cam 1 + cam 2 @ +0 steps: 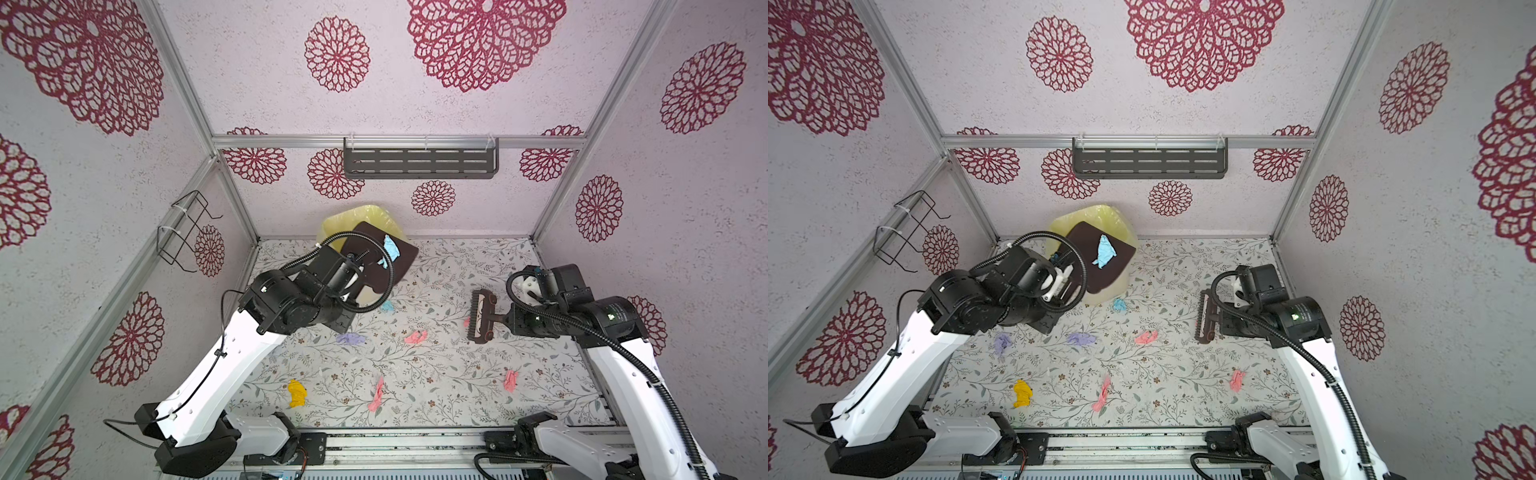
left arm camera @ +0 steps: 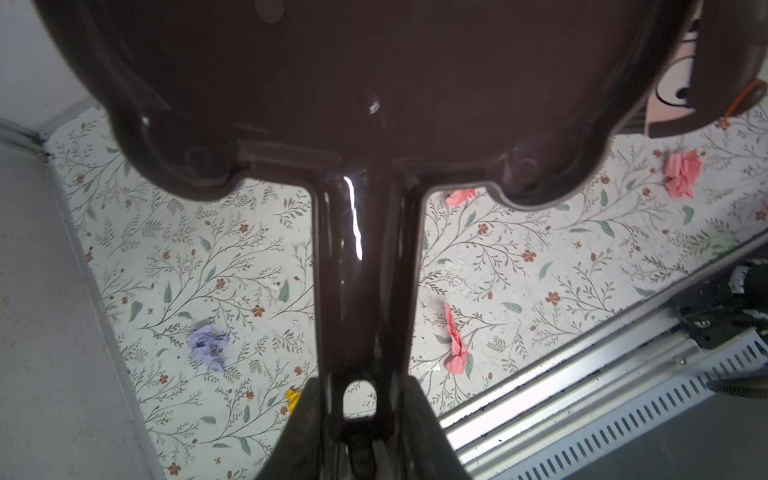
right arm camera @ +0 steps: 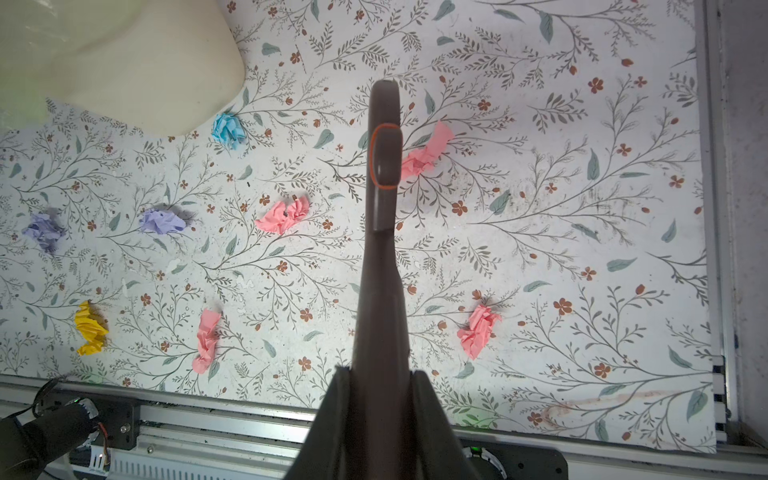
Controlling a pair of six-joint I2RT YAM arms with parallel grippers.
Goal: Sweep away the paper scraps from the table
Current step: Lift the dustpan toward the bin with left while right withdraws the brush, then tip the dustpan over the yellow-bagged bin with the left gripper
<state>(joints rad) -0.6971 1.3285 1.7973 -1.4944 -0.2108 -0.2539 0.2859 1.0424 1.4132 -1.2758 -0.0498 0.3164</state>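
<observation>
Paper scraps [image 1: 415,337], centre frame, look light, soft, crumpled: push with brush [image 1: 482,316], don't pinch. Left gripper [image 2: 363,415] clamps dustpan [image 1: 1084,241]; right gripper [image 3: 380,395] clamps brush.

Lilac rosette-printed walls [image 1: 386,112] carry a dark slotted shelf [image 1: 420,163].

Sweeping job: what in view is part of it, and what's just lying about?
Part of the job: paper scraps, table, dustpan, brush, yellow-bagged bin.
Lying about: slotted wall shelf, wire wall rack.
</observation>
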